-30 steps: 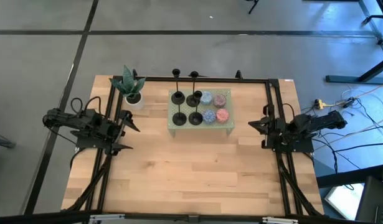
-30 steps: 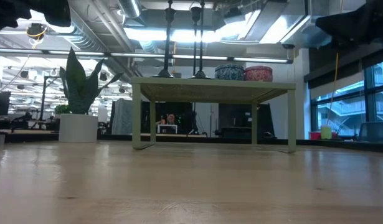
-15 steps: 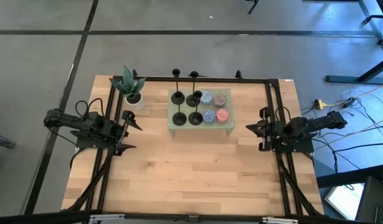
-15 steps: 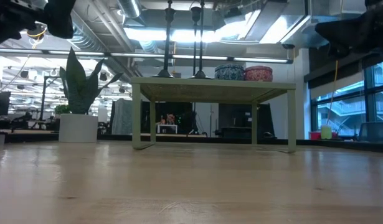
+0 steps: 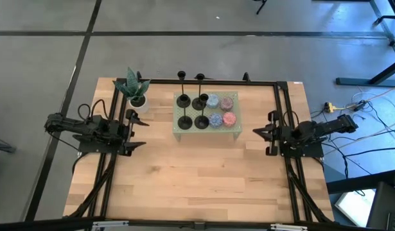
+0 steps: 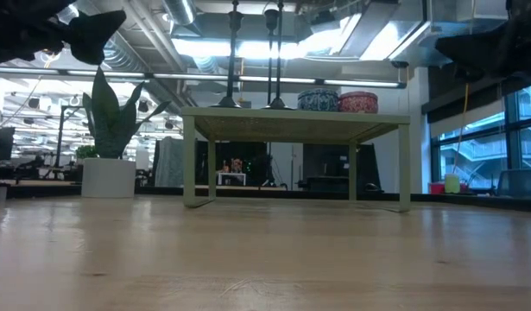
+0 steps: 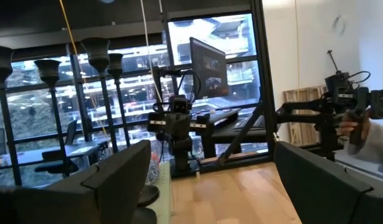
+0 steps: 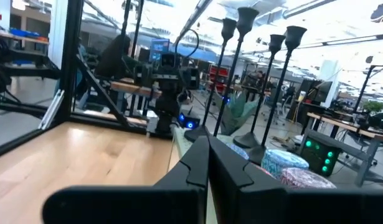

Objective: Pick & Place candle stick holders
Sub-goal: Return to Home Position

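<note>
Black holders (image 5: 183, 121), all four, stand on the shelf (image 5: 236, 130) at 12 o'clock; left tool (image 5: 138, 130) at 9 gapes empty, right tool (image 5: 257, 132) at 3 sits closed on nothing, both only nudged in the last second, so placing looks done, arms homing.

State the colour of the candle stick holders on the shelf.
The candle stick holders are black; the high view shows it best.

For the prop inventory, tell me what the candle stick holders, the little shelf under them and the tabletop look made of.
Candle stick holders: probably metal with a matte black coat; the stems are thin and show no gloss.
Shelf: pale green painted surface, dotted with small holes; whether wood or metal lies beneath, I cannot tell.
Tabletop: light wood, butcher-block style, with visible plank seams and grain.
</note>
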